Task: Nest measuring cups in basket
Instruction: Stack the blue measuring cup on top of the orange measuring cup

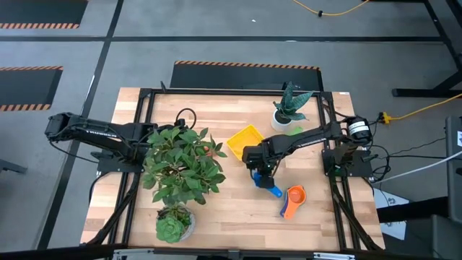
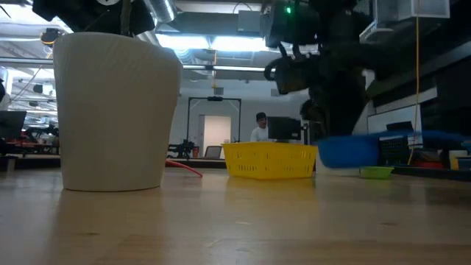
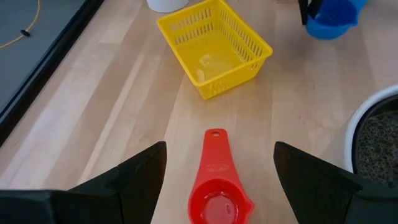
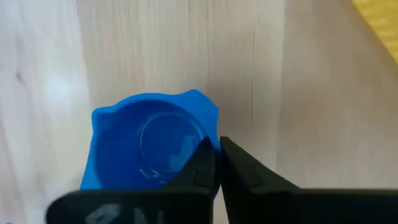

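A: Two cups draw our eye. We see the blue cup [image 4: 149, 149] held off the table [image 1: 216, 217] in the low view, bowl up; from overhead its handle runs toward the orange cup [image 1: 294, 198], away from the basket [image 1: 245, 139].

B: And the right gripper [image 4: 217, 163]?

A: Its fingers are nearly closed, pinching the blue cup's rim, one finger inside the bowl and one outside. We see it just beside the basket, on the near side.

B: The left gripper [image 3: 217, 180]?

A: Fingers spread wide, holding nothing. A red cup [image 3: 214, 190] lies on the wood between them, handle pointing toward the basket, bowl nearest the wrist.

B: How do the cups look?

A: Glossy plastic, with wavy rims. The basket is bright yellow mesh. There's nothing inside it.
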### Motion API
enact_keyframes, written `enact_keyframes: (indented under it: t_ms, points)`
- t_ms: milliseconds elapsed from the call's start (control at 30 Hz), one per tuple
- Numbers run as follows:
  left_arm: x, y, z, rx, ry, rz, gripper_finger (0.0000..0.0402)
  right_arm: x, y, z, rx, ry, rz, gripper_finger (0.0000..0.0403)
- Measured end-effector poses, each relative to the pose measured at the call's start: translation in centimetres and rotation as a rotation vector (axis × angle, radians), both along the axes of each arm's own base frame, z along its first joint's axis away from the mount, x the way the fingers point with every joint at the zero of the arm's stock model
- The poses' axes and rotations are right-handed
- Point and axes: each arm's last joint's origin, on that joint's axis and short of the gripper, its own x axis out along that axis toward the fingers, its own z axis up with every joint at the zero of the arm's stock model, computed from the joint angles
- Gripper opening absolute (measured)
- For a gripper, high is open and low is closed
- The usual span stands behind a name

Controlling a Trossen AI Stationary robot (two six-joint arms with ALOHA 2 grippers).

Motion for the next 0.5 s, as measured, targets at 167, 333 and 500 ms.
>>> enact_keyframes:
  t_ms: [167, 333, 500]
  points:
    - [0.0, 0.0, 0.0, -0.002, -0.001, -0.003, 0.0290, 0.6, 0.5, 2.8, 0.006, 0.029, -0.043, 0.0018]
    - [0.0, 0.0, 0.0, -0.001, 0.000, -0.006, 0.0290, 0.7, 1.8, 5.6, 0.038, 0.075, -0.069, 0.0016]
    - [0.0, 0.0, 0.0, -0.001, 0.000, -0.006, 0.0290, -0.2, 3.8, 7.6, 0.039, 0.133, -0.132, 0.0011]
